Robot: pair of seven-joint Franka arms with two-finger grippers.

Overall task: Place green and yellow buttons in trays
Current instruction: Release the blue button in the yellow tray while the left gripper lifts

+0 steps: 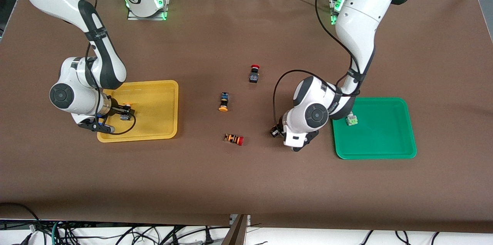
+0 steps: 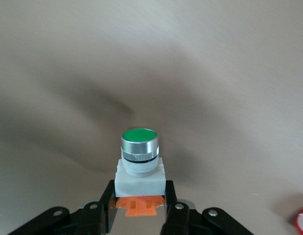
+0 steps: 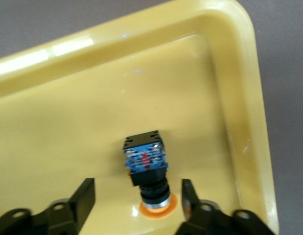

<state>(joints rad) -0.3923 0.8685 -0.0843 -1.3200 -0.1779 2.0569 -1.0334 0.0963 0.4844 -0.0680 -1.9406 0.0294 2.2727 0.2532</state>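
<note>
The right gripper [image 3: 136,198] hung low in the yellow tray [image 1: 169,110], its fingers spread apart on either side of a yellow button [image 3: 147,171] that lay on the tray floor untouched. Only the right wrist view showed that gap; in the front view the same button [image 1: 125,111] was a small shape half hidden at the gripper [image 1: 124,113], toward the right arm's end of the table.

The left gripper [image 2: 139,205] pinched a green-capped button [image 2: 139,161] by its white body, an orange block showing between the fingers [image 2: 172,208]. The front view hid this button under the arm's wrist, the gripper [image 1: 278,131] hanging over bare table beside the green tray [image 1: 385,148], toward the left arm's end. The left wrist view showed brown cloth under the button and a red blur at its corner.

A second green button [image 1: 351,119], silver-white with a light-green block, lay in the green tray just inside the rim nearest the table's middle.

Three buttons lay mid-table, well apart: a second yellow button [image 1: 223,102] on its side; a red-capped black button [image 1: 254,73] farther from the camera; a red-capped striped button [image 1: 234,139] nearer it.

A brown cloth [image 1: 246,183] covered the table. Cables [image 1: 115,233] trailed along the floor under its near edge, and green lights glowed at both arm bases [image 1: 146,6] along the top edge.
</note>
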